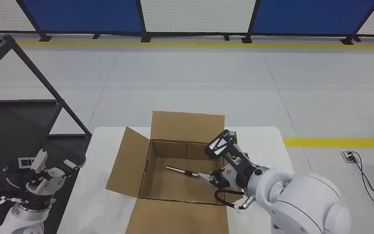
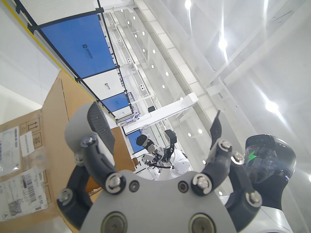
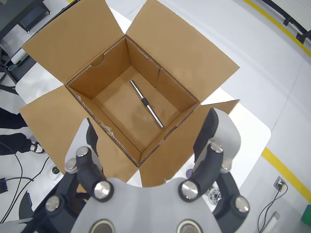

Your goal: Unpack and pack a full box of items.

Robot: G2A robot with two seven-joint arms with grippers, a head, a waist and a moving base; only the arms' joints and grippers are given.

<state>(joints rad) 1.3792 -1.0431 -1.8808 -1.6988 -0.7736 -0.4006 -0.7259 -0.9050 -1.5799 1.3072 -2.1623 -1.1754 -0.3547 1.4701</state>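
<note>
An open cardboard box (image 1: pixel 175 187) (image 3: pixel 97 93) stands on the white table (image 1: pixel 263 140), all flaps folded out. On its floor lies a slim metal rod (image 3: pixel 146 103) (image 1: pixel 182 171) with a dark band at its middle. My right gripper (image 3: pixel 151 132) (image 1: pixel 215 161) hangs open above the box's right rim, nothing between its fingers. My left gripper (image 2: pixel 158 124) (image 1: pixel 55 161) is off the table's left edge, tilted up toward the ceiling, open and empty. A box flap (image 2: pixel 48 127) with labels is beside it.
A black metal rack (image 1: pixel 35 111) stands left of the table. Small metal parts (image 3: pixel 215 194) lie on the table below my right wrist. A yellow line (image 1: pixel 327 142) and a socket (image 1: pixel 349 156) mark the floor to the right.
</note>
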